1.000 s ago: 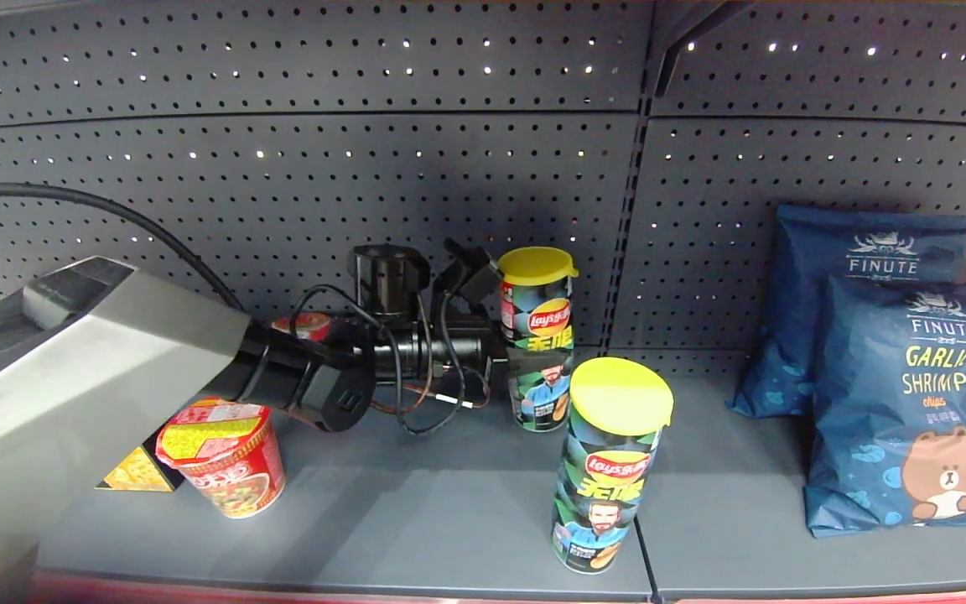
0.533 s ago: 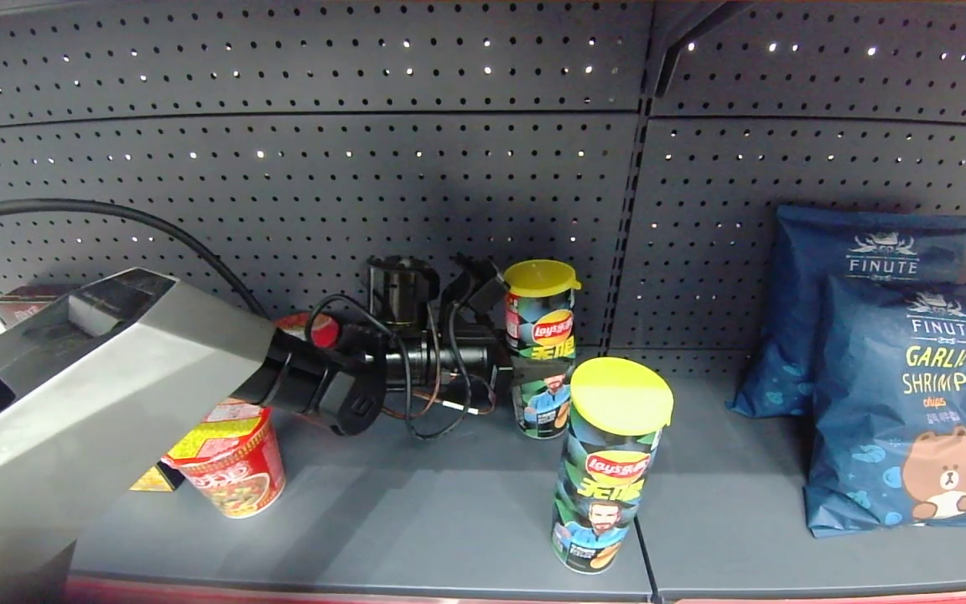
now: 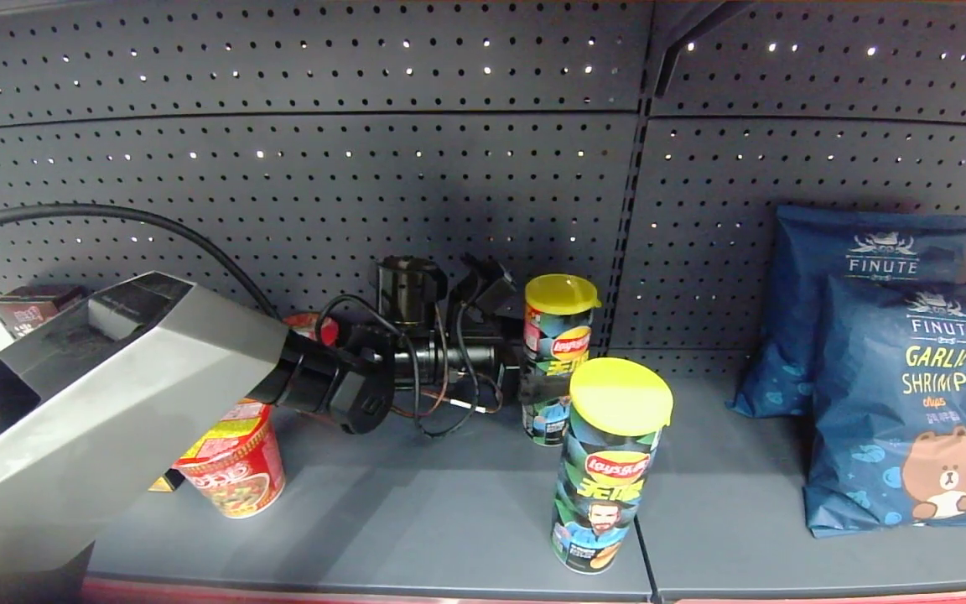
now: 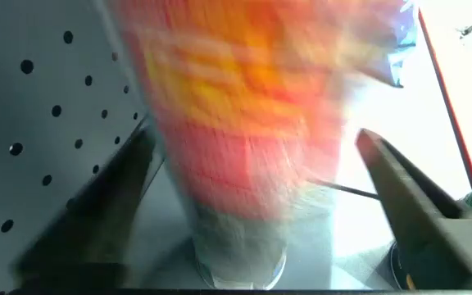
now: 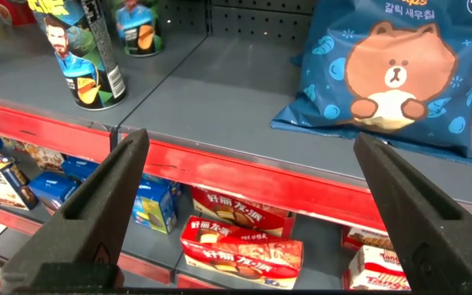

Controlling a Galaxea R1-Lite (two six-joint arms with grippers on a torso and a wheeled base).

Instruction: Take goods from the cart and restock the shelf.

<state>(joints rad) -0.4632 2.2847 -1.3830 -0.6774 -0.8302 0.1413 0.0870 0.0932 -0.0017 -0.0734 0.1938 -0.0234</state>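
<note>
On the grey shelf [image 3: 416, 520] in front of you, the biggest thing is the left arm [image 3: 114, 377], reaching in from the robot's left across the back row. To the robot's right, two blue snack bags [image 3: 902, 403] stand one in front of the other, well apart from the work. Near the front edge a front chip can [image 3: 609, 470] stands upright, and just behind it is the rear chip can [image 3: 560, 335], the item you are stocking. The left jaws are open around this can's lower body, and in the left wrist view it sits blurred between the two fingers. Over the last second the arm has carried the can toward the robot's right and lower, so it now sits close behind the front can, with its base apparently on the shelf. You are therefore probably just past the release, with only a clean withdrawal left. Mind the front can as you back out. The right jaws are wide and empty, in front of the shelf edge. A red noodle cup [image 3: 231, 466] stands beside the left arm.
</note>
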